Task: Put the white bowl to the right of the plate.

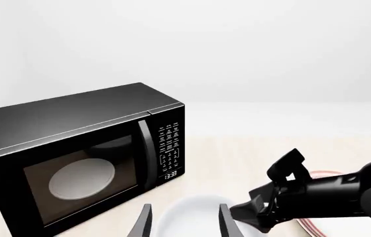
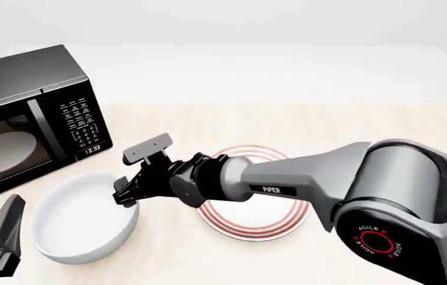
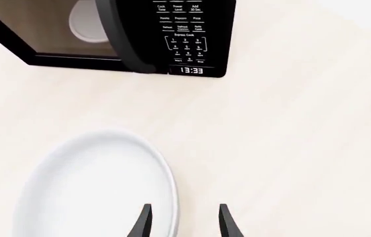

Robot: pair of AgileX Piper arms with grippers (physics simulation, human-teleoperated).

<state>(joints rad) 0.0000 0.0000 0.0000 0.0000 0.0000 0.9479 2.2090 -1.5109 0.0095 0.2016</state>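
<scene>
The white bowl (image 2: pixel 81 219) sits on the table in front of the microwave, left of the red-ringed plate (image 2: pixel 265 221). My right arm reaches leftward over the plate. Its gripper (image 2: pixel 125 198) is at the bowl's right rim. In the right wrist view this gripper (image 3: pixel 184 220) is open, with the rim of the bowl (image 3: pixel 93 187) between its fingers. My left gripper (image 1: pixel 184 223) is open too, held near the front left of the table, with the bowl (image 1: pixel 192 213) just beyond its tips. The plate (image 1: pixel 322 174) shows partly behind the right arm.
A black microwave (image 2: pixel 25 119) stands at the back left with its door closed and a pale oval dish (image 2: pixel 2 151) behind the glass. The light wooden table top (image 2: pixel 287 124) stretches behind and to the right of the plate.
</scene>
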